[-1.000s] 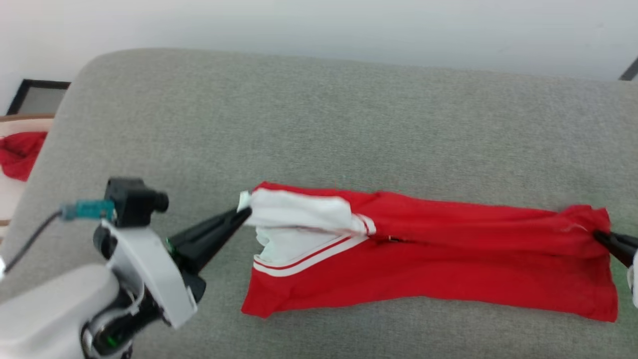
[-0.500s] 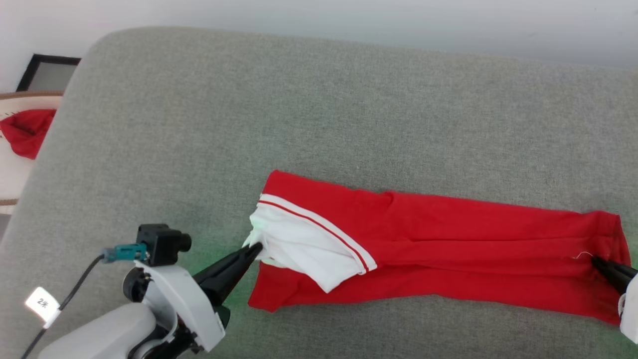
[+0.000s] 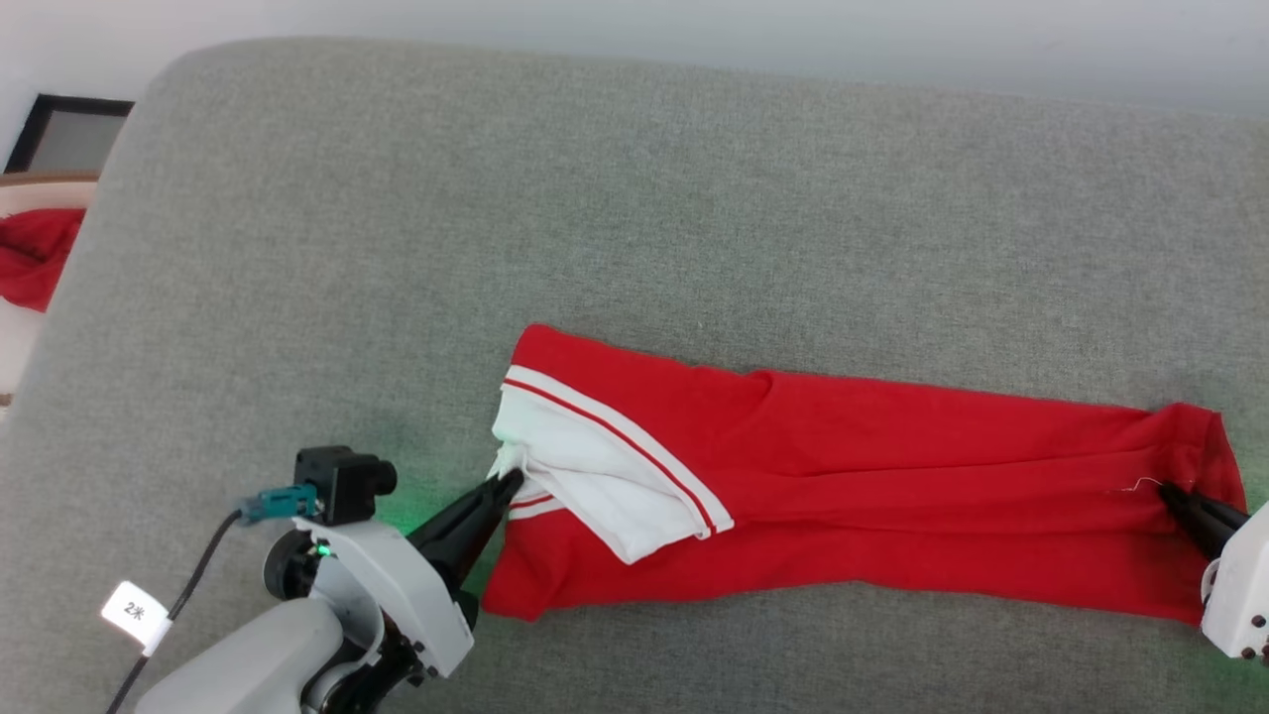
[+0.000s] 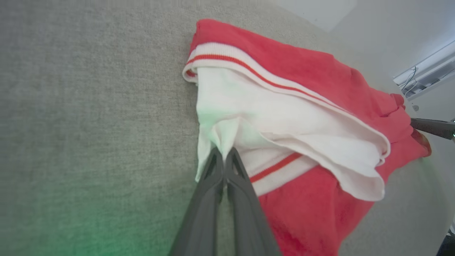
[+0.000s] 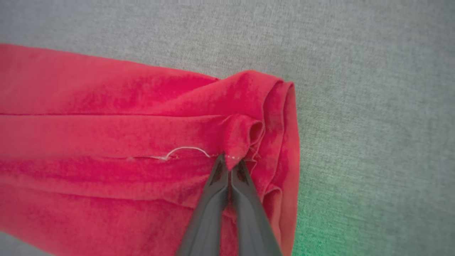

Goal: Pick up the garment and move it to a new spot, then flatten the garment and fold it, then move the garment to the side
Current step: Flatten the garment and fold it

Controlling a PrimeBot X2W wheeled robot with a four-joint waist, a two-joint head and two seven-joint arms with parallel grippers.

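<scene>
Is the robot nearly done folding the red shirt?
Probably about halfway. Done: the garment lies on the grey cushion, folded into a long strip. In hand: the left gripper pinches its white end, the right gripper its red end. Left: folding it shorter and moving it aside.

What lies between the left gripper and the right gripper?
The red shirt spans the whole stretch: the left gripper pinches its white end, the right gripper its red end. The head view shows it.
</scene>
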